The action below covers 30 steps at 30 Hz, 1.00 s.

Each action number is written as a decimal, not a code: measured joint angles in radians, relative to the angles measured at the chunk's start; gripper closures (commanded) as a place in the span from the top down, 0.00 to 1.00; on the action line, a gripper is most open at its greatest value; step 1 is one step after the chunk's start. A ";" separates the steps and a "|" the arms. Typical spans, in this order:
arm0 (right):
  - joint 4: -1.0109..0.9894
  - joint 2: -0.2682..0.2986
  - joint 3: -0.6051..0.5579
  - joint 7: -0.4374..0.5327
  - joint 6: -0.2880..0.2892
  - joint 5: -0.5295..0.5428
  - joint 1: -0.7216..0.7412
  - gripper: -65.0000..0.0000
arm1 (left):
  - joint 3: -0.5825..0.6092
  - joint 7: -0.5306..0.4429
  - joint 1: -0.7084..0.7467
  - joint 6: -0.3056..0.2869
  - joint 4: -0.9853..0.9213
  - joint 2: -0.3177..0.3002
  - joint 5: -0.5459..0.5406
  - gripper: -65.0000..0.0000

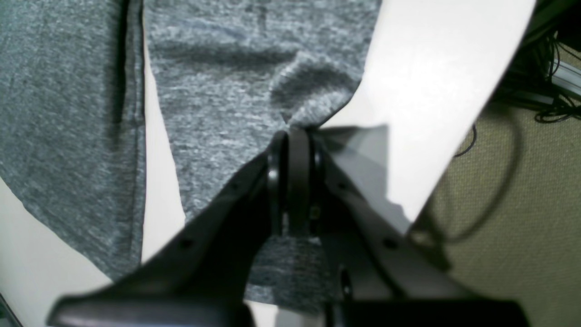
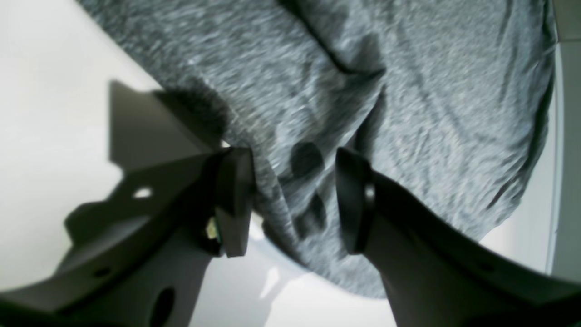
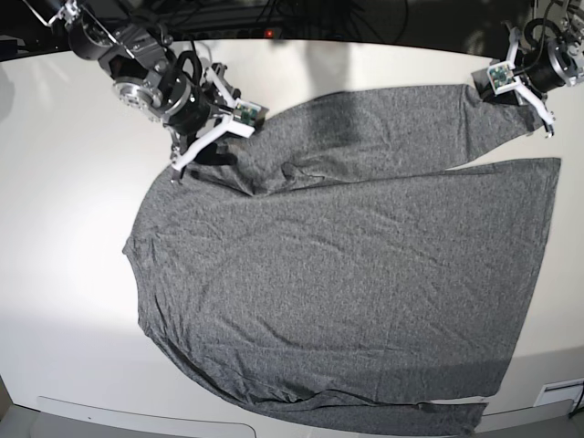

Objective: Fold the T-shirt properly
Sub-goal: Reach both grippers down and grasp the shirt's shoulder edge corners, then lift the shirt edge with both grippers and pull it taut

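The grey T-shirt [image 3: 338,274] lies spread over the white table [image 3: 64,228], with its far part folded back into a long band across the top. My left gripper [image 3: 537,108] is at the band's far right end and is shut on the T-shirt's edge. In the left wrist view the cloth [image 1: 218,91] puckers right at the closed tips of the left gripper [image 1: 292,136]. My right gripper [image 3: 208,146] is at the band's left end. In the right wrist view the right gripper [image 2: 295,200] stands open, its fingers straddling a wrinkled ridge of the T-shirt [image 2: 408,91].
The table's edge runs close to the left gripper, and beyond it lie the olive floor [image 1: 522,204] and black cables [image 1: 553,91]. Dark equipment lines the table's far edge. A pale strip [image 3: 146,415] runs along the near edge.
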 measured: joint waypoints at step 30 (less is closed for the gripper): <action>0.075 0.090 -0.021 -0.230 0.112 0.187 0.081 0.00 | -0.067 0.272 0.012 -0.026 0.131 0.005 -0.394 0.00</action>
